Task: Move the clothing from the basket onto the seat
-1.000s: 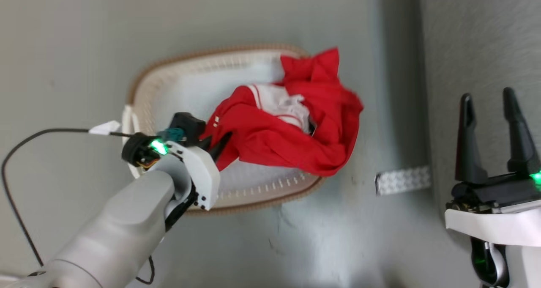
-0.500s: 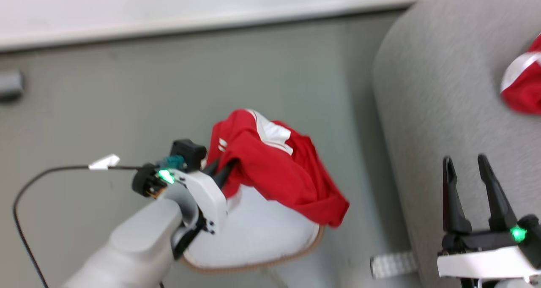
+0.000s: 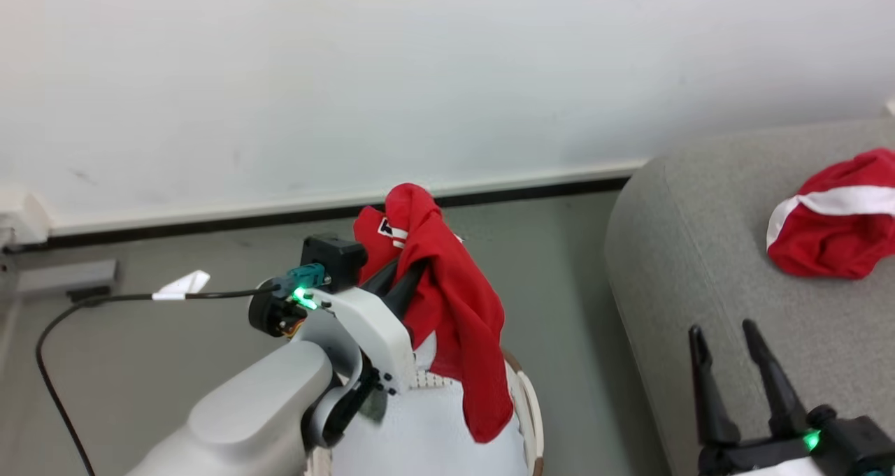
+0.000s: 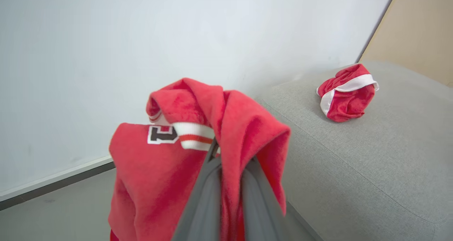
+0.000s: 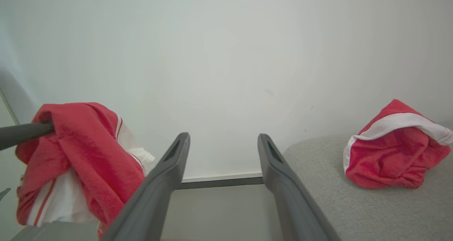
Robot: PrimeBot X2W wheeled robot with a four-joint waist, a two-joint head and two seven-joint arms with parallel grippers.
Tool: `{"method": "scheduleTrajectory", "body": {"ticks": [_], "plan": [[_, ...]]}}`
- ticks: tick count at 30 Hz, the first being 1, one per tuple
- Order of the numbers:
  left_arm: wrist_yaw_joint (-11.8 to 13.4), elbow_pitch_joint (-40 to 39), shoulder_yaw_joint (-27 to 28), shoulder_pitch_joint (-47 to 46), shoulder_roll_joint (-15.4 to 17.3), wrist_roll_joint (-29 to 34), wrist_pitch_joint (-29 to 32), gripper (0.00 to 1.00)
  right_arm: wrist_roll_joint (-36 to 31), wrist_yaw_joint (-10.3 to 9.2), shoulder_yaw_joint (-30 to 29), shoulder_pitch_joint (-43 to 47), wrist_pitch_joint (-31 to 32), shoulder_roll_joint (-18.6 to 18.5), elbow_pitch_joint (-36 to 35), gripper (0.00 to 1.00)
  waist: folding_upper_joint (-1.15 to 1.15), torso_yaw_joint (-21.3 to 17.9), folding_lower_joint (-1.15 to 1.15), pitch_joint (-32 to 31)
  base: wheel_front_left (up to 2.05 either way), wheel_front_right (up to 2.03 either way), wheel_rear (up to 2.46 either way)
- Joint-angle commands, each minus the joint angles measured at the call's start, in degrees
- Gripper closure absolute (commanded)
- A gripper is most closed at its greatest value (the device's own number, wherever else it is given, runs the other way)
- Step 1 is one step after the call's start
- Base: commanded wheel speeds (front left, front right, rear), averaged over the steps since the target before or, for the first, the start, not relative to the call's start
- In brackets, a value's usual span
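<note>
— What do we find on the grey seat (image 3: 699, 266)?
— We see a crumpled red-and-white garment (image 3: 828, 228) lying there. The basket (image 3: 533, 409) stands on the grey floor (image 3: 175, 350) alongside.

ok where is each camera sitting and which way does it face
Head view: from the head, down and forward at basket, seat, wall; left gripper holding the clothing, right gripper open.
Left wrist view: along its own fingers, clothing draped over them, toward the seat.
Right wrist view: along its open fingers toward the wall.
All share the clothing and the seat's red bundle.
</note>
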Motion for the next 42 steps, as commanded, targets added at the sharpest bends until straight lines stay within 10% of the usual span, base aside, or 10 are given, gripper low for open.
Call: {"method": "scheduleTrajectory", "body": {"ticks": [1,18,42], "plan": [[1.94,-3.58,0.29,1.07,1.53,0.07,1.08,1.0,-0.19,-0.13,0.99,1.45,0.03,-0.12,0.09,0.0,0.0,0.64,0.03,-2.4,0.0,0.0,0.0],[10.19,-20.96,0.32,1.86,8.14,1.84,6.0,1.0,-4.52,-0.13,12.98,1.66,0.03,-0.13,-2.2,0.0,0.0,1.84,0.03,-4.28,0.0,0.0,0.0],[11.13,-29.17,-4.3,-0.28,4.37,4.82,9.35,1.0,-9.75,-0.13,22.74,-15.13,0.04,-0.15,10.77,0.0,0.0,5.77,0.03,-5.12,0.0,0.0,0.0]]}}
